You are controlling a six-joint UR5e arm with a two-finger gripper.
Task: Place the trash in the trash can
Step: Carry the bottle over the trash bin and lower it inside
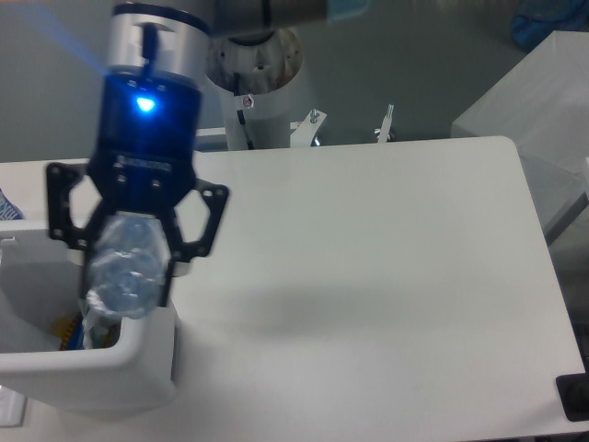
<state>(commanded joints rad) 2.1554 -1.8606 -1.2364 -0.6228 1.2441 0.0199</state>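
Note:
My gripper (129, 274) hangs at the left of the table, shut on a crumpled clear plastic piece of trash (124, 276) held between its dark fingers. It holds the piece just above the right inner edge of the white trash can (101, 364), which stands at the lower left corner and is cut off by the frame. A small yellow and blue bit (70, 329) shows inside the can; I cannot tell what it is. The slim bottle with the pink-blue label does not show clearly anywhere.
The white table (368, 276) spreads to the right of the can. The arm's white base (262, 92) and two metal clamps (386, 124) stand at the back edge. A blue-striped thing (7, 204) peeks in at the left edge. A grey box (538, 101) is at the far right.

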